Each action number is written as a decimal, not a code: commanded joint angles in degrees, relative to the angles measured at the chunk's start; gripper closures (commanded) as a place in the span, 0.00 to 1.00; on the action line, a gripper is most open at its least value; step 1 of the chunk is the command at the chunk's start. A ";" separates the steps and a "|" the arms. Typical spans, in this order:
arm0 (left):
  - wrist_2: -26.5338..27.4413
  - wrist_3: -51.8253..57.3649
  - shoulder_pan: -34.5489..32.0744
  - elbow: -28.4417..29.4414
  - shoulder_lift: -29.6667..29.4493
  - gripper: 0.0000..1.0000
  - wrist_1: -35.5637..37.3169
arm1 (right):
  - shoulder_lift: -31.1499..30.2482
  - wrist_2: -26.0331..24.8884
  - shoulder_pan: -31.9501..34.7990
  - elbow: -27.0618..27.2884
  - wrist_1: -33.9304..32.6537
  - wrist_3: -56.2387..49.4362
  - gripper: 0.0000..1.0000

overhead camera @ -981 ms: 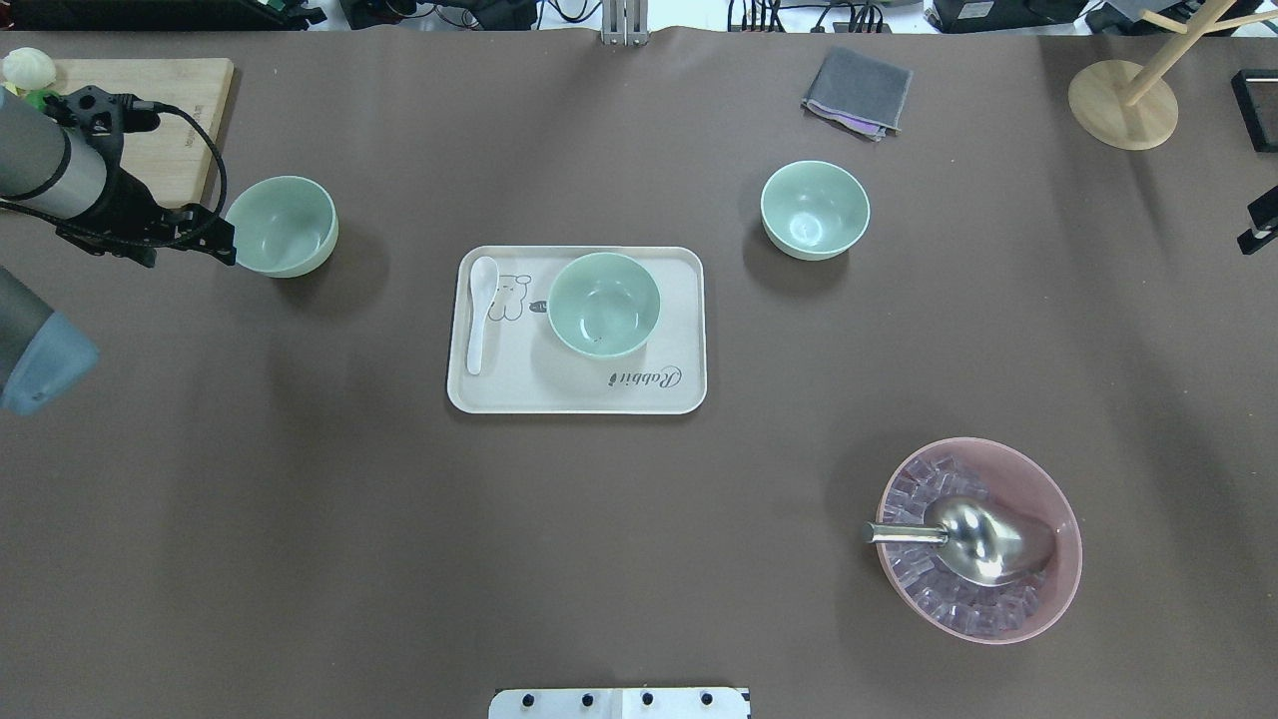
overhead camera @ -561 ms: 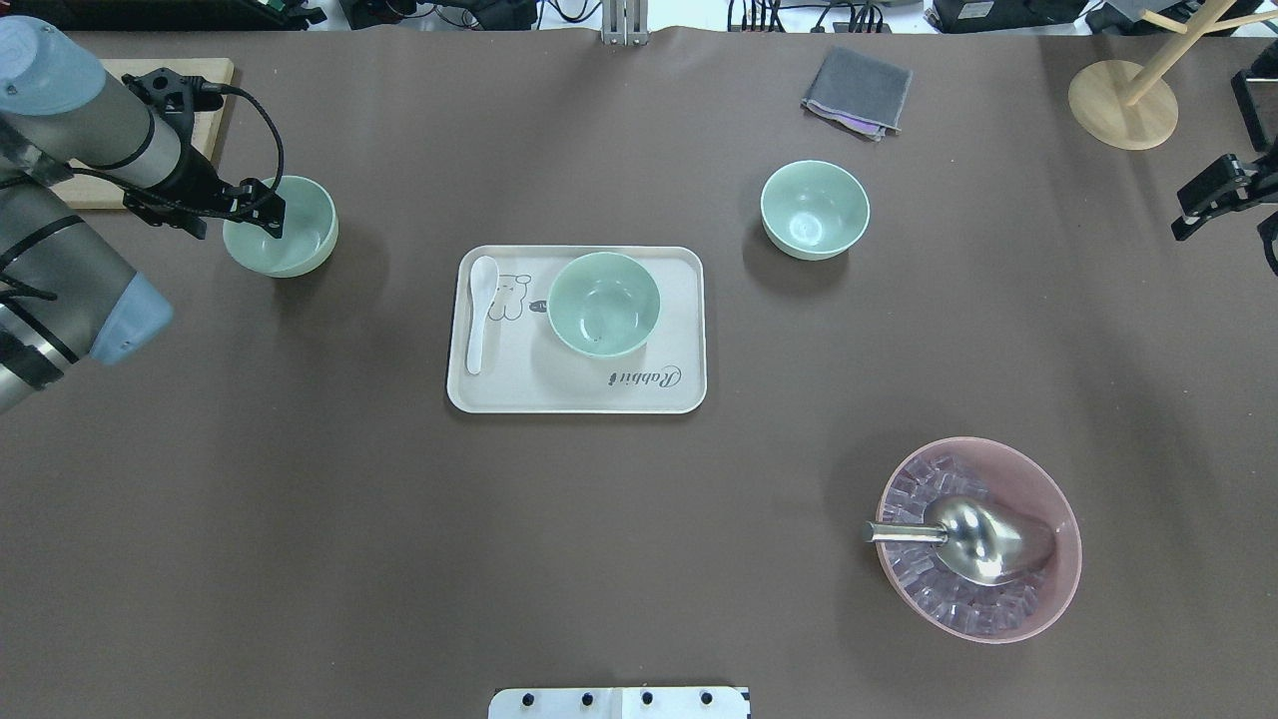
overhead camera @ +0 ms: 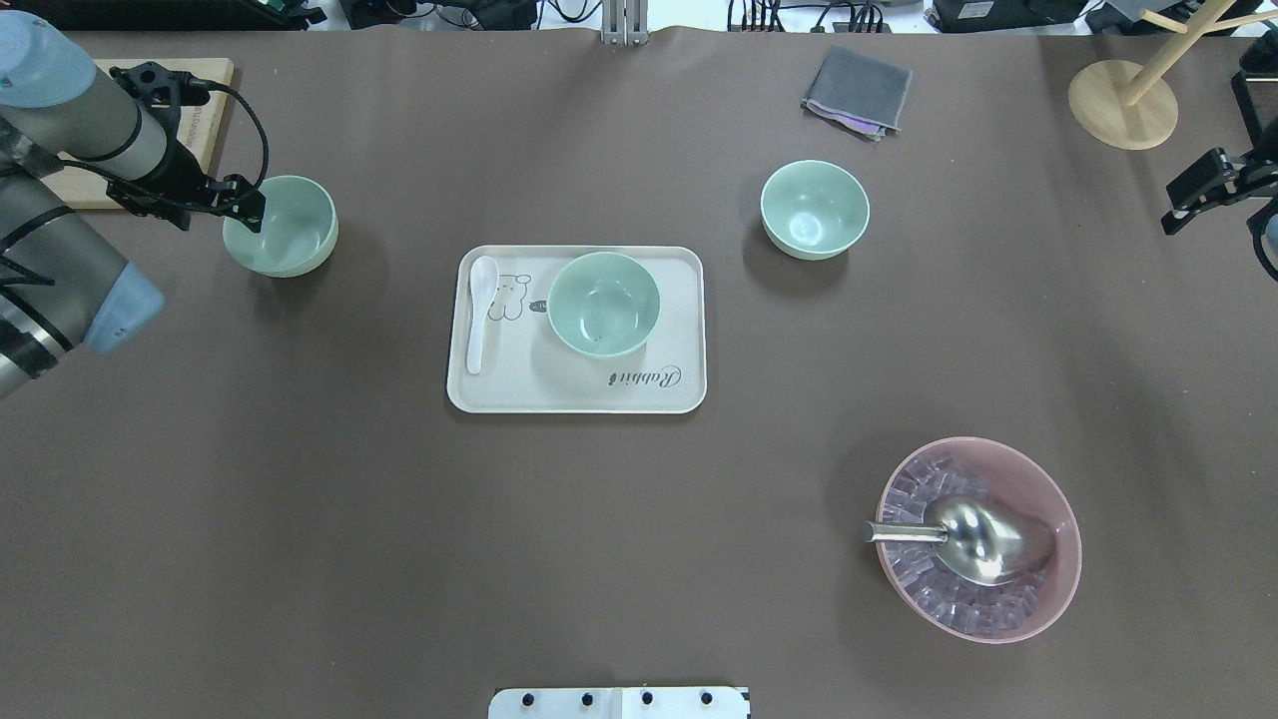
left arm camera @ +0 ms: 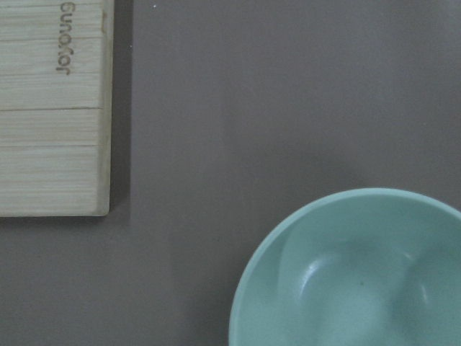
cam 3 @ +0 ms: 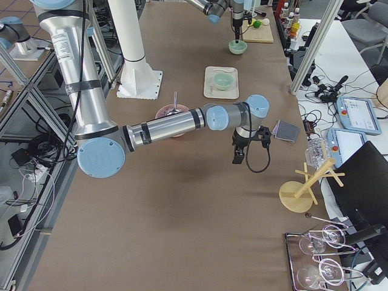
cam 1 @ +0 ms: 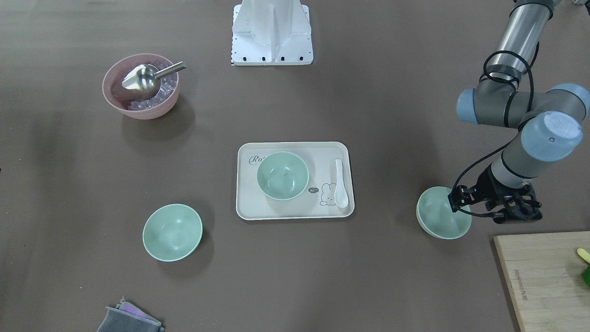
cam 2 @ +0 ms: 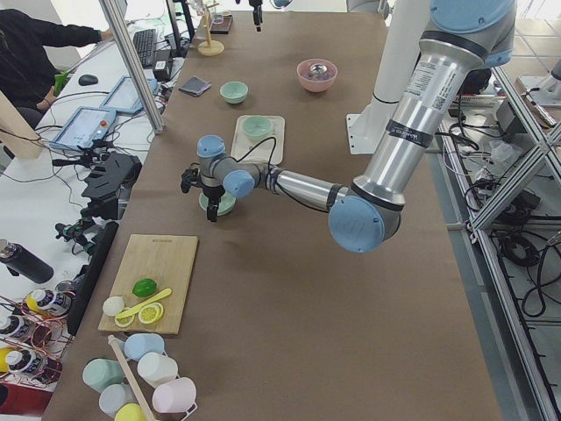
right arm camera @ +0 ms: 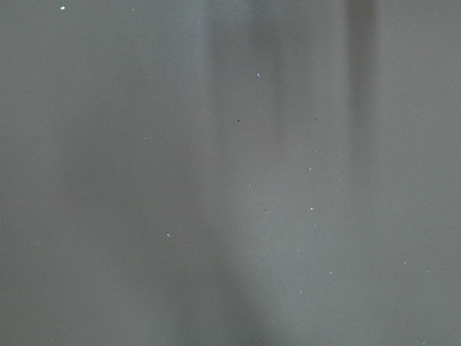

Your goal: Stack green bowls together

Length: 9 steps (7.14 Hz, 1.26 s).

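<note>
Three pale green bowls stand upright and apart. One (overhead camera: 290,225) is at the far left, one (overhead camera: 603,304) on the cream tray (overhead camera: 579,394), one (overhead camera: 815,209) to the tray's right. My left gripper (overhead camera: 248,207) is at the left bowl's outer rim on the cutting-board side and looks open and empty; it also shows in the front view (cam 1: 455,203) by that bowl (cam 1: 440,219). The left wrist view shows this bowl (left arm camera: 360,274) at lower right, no fingers. My right gripper (overhead camera: 1186,208) hangs at the table's right edge, far from the bowls; I cannot tell its jaws.
A white spoon (overhead camera: 480,310) lies on the tray. A pink bowl (overhead camera: 1058,589) with ice cubes and a metal scoop stands front right. A wooden cutting board (cam 1: 544,276) lies behind my left gripper. A grey cloth (overhead camera: 857,90) and a wooden stand (overhead camera: 1122,105) are at the back.
My left arm swung in toward the left bowl, then drew back slightly to its rim. My right gripper came in a little from the right edge. The bowls have not moved.
</note>
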 commanded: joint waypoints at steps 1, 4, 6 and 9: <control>-0.02 -1.55 0.09 3.43 -0.05 0.34 -6.38 | 0.27 0.00 -0.11 0.04 0.00 0.60 0.00; -0.90 -3.48 0.00 4.43 -0.14 0.83 -8.88 | 0.36 0.09 -0.20 0.31 0.00 1.22 0.00; -3.79 -5.60 -0.09 4.25 -1.27 1.00 -8.62 | 0.36 0.17 -0.20 0.22 0.00 1.22 0.00; -16.04 -4.99 -8.22 4.16 -3.55 1.00 -6.44 | 3.24 0.26 -1.33 -0.57 -0.09 2.09 0.00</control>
